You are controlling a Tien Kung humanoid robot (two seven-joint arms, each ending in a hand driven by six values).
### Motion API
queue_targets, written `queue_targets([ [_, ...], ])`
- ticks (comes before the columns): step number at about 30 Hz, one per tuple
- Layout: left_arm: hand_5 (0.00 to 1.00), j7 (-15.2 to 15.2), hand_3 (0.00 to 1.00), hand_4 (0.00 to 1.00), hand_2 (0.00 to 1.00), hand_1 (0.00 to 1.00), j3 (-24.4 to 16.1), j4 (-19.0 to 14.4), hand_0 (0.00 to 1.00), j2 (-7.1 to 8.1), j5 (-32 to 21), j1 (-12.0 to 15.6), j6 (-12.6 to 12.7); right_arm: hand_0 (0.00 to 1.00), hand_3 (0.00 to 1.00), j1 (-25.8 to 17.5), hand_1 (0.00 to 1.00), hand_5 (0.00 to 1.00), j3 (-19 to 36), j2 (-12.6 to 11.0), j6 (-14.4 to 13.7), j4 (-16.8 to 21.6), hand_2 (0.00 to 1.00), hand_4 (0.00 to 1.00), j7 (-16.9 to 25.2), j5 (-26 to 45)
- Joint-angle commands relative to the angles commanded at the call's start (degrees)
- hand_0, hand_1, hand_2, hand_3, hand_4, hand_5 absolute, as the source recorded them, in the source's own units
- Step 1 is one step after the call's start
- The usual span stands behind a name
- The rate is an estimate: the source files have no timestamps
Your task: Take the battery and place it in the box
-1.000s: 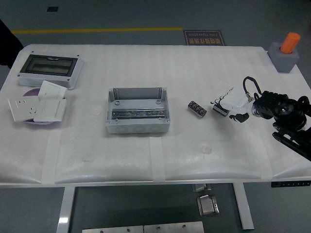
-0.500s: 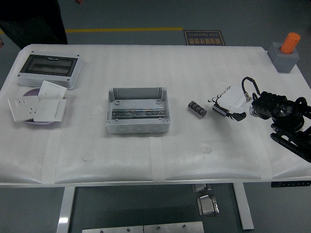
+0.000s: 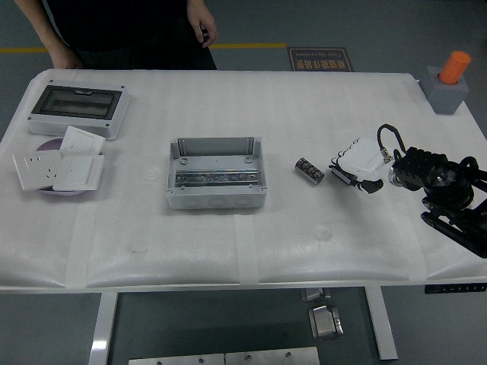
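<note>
A small dark cylindrical battery [image 3: 309, 170] lies on the white table, right of the open grey box [image 3: 216, 172] that sits near the table's middle. My right hand [image 3: 352, 167] comes in from the right, with its white fingers closing on a small dark block, a short gap to the right of the battery. My left arm is out of view.
A grey enclosure with a dark clear lid [image 3: 77, 109] stands at the back left. White socket plates [image 3: 58, 167] lie on a purple disc at the left. A grey block with an orange cylinder [image 3: 449, 82] stands at the back right. A person [image 3: 122, 26] stands at the far side.
My right hand has moved a little left and down toward the battery. A person has walked into view at the far side, top left.
</note>
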Motion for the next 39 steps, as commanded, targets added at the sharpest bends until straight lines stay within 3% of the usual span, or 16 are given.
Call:
queue_targets([
  [6,0.493,-0.1,0.614,0.496,0.53,0.689,-0.1,0.0,0.66,-0.19,0.0,0.1,0.2,0.703,0.573,0.5,0.632,0.07,-1.7,-0.6,-2.1,1.1,0.617,0.297,-1.5,2.3],
  [13,0.508,0.3,0.613,0.502,0.528,0.688,-1.1,0.0,0.659,-0.62,0.8,0.7,0.2,0.704,0.572,0.2,0.632,0.063,-9.9,-4.2,-12.6,5.9,0.617,0.293,-10.1,10.4],
  [16,0.514,0.5,0.614,0.504,0.529,0.687,-1.6,0.0,0.659,-0.78,1.2,1.0,0.2,0.699,0.568,-0.6,0.631,0.065,-7.7,-5.3,-16.9,9.2,0.613,0.293,-13.6,11.5],
  [19,0.514,0.8,0.614,0.504,0.529,0.687,-2.1,0.0,0.659,-0.92,1.7,1.4,0.2,0.699,0.568,-1.8,0.631,0.065,-3.7,-4.9,-20.5,12.8,0.613,0.293,-15.7,11.0],
  [25,0.519,1.2,0.615,0.502,0.53,0.686,-2.9,0.0,0.658,-1.15,2.2,1.9,0.1,0.694,0.569,-4.6,0.63,0.065,5.4,-0.6,-23.5,19.6,0.612,0.294,-17.4,8.7],
  [30,0.524,1.4,0.615,0.503,0.531,0.686,-3.4,0.0,0.658,-1.04,2.4,2.1,0.1,0.698,0.571,-5.2,0.633,0.065,10.9,3.9,-24.8,22.0,0.612,0.296,-17.4,10.7],
  [39,0.526,2.0,0.615,0.503,0.531,0.685,-4.3,0.0,0.657,-1.03,2.9,2.3,0.0,0.698,0.574,-6.0,0.635,0.068,8.8,10.7,-25.5,21.2,0.611,0.301,-14.2,22.1],
])
